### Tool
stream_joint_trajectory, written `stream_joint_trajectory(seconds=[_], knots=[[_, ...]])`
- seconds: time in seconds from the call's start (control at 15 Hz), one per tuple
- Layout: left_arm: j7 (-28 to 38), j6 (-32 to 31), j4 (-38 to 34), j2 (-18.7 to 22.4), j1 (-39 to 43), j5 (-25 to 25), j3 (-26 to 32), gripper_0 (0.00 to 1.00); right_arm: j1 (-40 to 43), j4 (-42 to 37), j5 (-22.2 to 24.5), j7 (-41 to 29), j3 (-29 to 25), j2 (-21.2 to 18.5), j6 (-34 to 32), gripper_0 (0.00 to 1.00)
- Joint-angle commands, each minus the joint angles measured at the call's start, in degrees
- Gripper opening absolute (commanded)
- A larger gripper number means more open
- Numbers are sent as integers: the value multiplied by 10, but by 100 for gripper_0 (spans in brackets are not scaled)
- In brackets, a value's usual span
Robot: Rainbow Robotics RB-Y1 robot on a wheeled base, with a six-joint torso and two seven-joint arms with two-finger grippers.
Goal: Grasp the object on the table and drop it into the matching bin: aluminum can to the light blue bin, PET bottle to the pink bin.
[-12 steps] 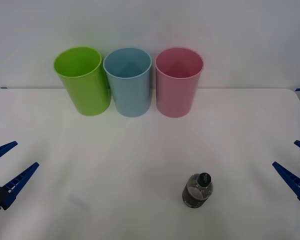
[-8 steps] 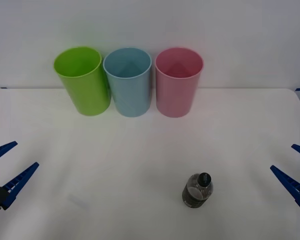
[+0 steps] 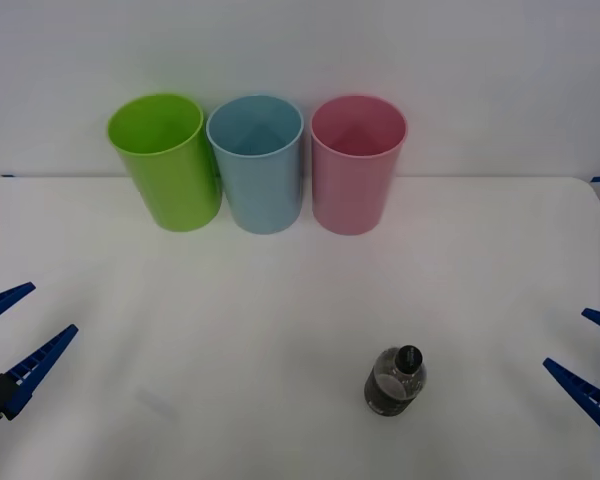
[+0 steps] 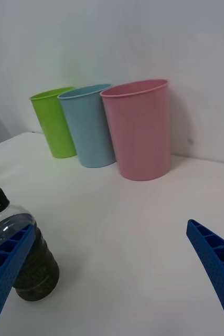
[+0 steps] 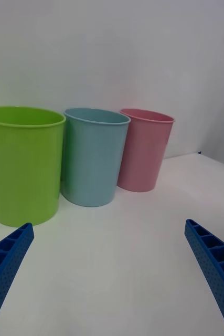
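While the PET bottle (image 3: 394, 380) is standing upright on the white counter (image 3: 280, 320), untouched, basically nothing of the job is looking done yet. It's sitting toward the near side, right of centre, well apart from the three bins lined up along the far edge: a lime green bin (image 3: 165, 160), the light blue bin (image 3: 256, 162) in the middle, and the pink bin (image 3: 357, 163) on the right, all upright and looking empty as far as the front view is showing. The right hand (image 3: 592, 365) is hovering at the right edge of the counter with its fingers spread wide, holding nothing; in its wrist view the bottle (image 4: 17, 247) is sitting close by, just past one blue finger (image 4: 7, 268), so it's looking like the early approach. The left hand (image 3: 12, 335) is parked at the left edge, also wide open and empty. Still left, by my read: getting the right hand around the bottle, closing, lifting, carrying it to the pink bin and letting go. Since it's plastic, the light blue bin isn't the target here.
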Motion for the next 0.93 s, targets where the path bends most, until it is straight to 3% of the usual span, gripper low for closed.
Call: stream_joint_trajectory(seconds=[0.07, 0.53, 0.93], knots=[[0, 0, 0, 0, 0, 0, 0, 100, 11, 10, 0, 9, 3, -2, -17, 100], [0, 0, 0, 0, 0, 0, 0, 100, -2, 57, 48, 56, 10, -6, -89, 100], [0, 0, 0, 0, 0, 0, 0, 100, -45, 129, 68, 165, 52, -9, -109, 100]])
